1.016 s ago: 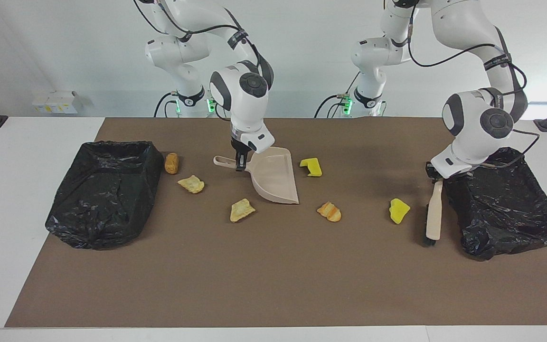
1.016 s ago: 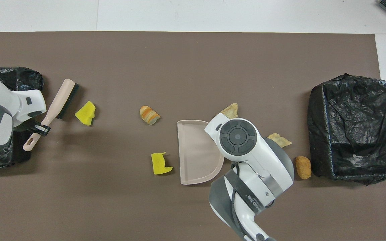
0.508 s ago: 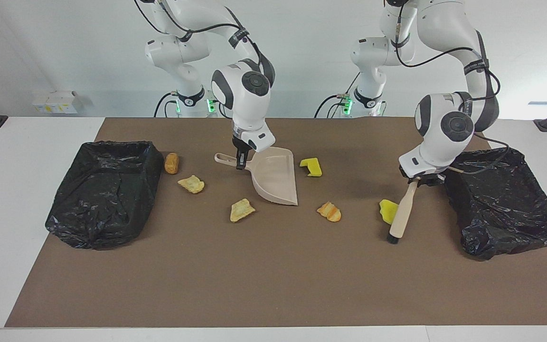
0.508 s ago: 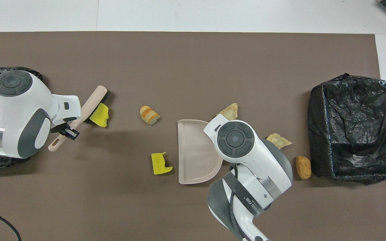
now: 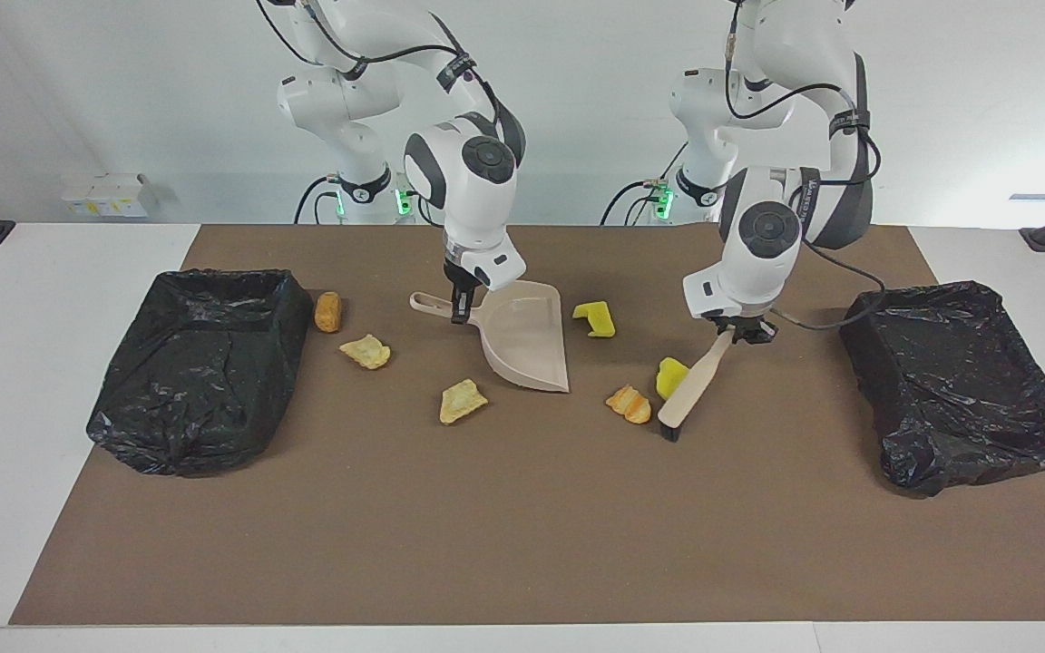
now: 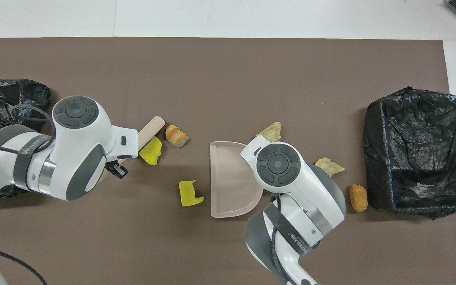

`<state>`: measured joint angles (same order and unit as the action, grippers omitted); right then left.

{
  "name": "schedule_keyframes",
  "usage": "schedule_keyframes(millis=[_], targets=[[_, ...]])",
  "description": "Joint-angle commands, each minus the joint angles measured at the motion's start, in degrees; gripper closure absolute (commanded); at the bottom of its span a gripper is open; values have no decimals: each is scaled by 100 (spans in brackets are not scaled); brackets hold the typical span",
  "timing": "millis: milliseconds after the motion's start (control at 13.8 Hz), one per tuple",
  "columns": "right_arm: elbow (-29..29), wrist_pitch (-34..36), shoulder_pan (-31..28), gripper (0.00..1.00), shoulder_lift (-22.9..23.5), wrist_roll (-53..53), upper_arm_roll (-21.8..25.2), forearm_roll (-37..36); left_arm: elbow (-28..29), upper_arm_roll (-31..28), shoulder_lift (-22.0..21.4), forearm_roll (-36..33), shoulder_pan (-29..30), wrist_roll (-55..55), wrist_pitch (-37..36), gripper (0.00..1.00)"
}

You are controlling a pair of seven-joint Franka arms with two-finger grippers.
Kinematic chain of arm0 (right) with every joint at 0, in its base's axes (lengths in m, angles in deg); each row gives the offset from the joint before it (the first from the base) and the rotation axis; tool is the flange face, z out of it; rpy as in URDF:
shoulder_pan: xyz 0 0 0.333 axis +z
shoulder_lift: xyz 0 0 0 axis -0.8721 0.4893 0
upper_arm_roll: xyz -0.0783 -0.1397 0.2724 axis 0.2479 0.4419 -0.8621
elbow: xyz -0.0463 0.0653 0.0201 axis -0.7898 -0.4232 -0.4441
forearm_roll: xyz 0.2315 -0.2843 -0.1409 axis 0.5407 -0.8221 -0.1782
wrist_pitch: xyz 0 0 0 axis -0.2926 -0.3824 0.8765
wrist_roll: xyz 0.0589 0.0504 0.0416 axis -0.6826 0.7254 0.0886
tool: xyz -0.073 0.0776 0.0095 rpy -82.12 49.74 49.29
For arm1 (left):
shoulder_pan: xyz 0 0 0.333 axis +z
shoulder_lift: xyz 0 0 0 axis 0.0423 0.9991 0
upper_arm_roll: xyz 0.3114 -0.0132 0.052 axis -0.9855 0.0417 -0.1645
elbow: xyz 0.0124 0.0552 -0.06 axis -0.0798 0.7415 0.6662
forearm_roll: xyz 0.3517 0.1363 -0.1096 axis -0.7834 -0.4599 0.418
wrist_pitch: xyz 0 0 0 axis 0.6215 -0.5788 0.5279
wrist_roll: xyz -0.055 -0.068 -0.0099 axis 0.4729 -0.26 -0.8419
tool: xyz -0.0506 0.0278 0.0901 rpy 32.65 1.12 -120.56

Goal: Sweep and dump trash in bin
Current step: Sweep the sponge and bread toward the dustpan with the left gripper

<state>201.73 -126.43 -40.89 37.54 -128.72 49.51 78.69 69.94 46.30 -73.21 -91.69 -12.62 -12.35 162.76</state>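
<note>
I see a brown mat on the white table; left gripper clamps the beige brush, right gripper the beige dustpan.

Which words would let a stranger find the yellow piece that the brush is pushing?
Start at the beige dustpan mid-mat and look toward the left arm's end. A beige brush slants down from the left claw; the yellow foam piece rests against it, beside the orange-striped piece.
</note>
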Motion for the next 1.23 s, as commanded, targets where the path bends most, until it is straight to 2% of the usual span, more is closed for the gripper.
schedule_keyframes(millis=[0,290,580,870,1016,1161], targets=[[161,18,-22,100,-129,140,-26,-120,310,-92,-319,134,-445,-51,3,100],[232,-8,-30,100,-138,149,-26,-111,555,-92,-573,265,-1254,63,-41,100],[240,0,-22,100,-155,148,-26,-120,680,-92,-741,871,-1931,1185,-50,100],[241,0,-22,100,-164,149,-26,-111,443,-118,-680,1601,-1889,1871,-294,100],[241,0,-30,100,-164,149,-26,-111,337,-144,-732,1611,-1827,2303,-532,100],[241,18,-30,100,-164,140,-26,-120,258,-144,-811,1663,-1512,2776,-743,100]])
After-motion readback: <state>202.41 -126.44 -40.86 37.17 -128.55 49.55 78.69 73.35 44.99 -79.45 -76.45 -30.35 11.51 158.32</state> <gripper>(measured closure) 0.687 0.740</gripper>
